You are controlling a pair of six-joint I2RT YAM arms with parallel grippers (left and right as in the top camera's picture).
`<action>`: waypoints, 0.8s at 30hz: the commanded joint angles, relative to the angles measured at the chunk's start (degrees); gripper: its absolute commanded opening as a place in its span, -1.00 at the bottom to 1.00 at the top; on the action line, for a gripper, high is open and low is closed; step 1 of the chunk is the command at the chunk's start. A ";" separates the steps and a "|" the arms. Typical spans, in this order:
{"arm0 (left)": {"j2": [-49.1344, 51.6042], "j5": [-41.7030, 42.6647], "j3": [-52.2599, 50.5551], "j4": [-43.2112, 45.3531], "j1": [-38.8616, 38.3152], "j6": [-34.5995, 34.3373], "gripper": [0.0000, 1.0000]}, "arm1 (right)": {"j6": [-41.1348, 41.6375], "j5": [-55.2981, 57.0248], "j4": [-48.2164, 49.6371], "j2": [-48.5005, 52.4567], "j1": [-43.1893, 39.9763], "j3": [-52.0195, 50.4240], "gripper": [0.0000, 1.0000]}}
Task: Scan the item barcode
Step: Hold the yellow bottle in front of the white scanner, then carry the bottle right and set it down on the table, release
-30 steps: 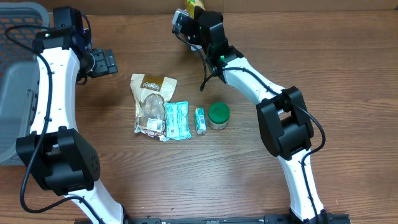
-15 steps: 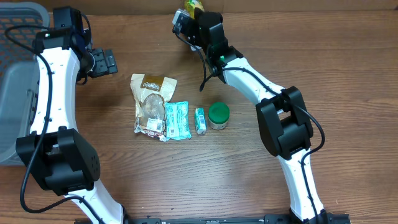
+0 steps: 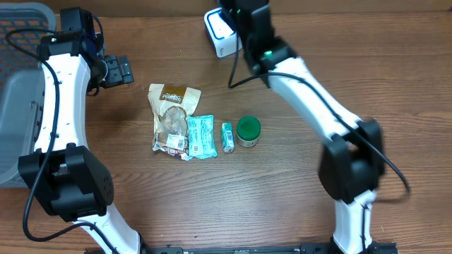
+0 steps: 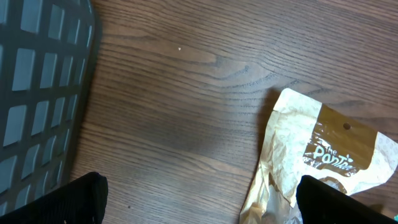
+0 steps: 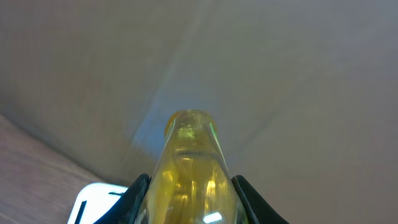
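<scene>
A yellow translucent bottle (image 5: 189, 168) fills the right wrist view, and my right gripper (image 5: 189, 193) is shut on its sides with a black finger on each flank. A corner of the white barcode scanner (image 5: 99, 202) shows just below and left of the bottle. From overhead the scanner (image 3: 220, 32) stands at the table's far edge, with my right gripper (image 3: 244, 10) just right of it; the bottle is hidden there by the arm. My left gripper (image 3: 116, 70) hangs open at the left, holding nothing.
A brown snack bag (image 3: 171, 116), a teal packet (image 3: 200, 136), a small green box (image 3: 227, 137) and a green-lidded jar (image 3: 248, 130) lie in a row mid-table. A grey basket (image 3: 18, 106) stands at the left edge, close to the left arm.
The right arm has swung right and back with the bottle, uncovering the white scanner it was over before. The left arm has not moved.
</scene>
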 commanded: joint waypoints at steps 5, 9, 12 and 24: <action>-0.59 -0.52 0.59 0.04 -0.39 1.09 0.99 | 14.97 2.12 -21.29 -11.41 -6.62 1.18 -0.92; -0.59 -0.52 0.59 0.04 -0.39 1.09 0.99 | 24.11 2.05 -35.28 -11.30 -12.15 1.16 -0.91; -0.59 -0.52 0.59 0.04 -0.39 1.09 0.99 | 29.46 1.57 -43.47 -11.30 -15.82 1.16 -0.91; -0.59 -0.52 0.59 0.04 -0.39 1.09 0.99 | 42.05 -2.60 -62.36 -10.32 -29.83 -2.71 -0.83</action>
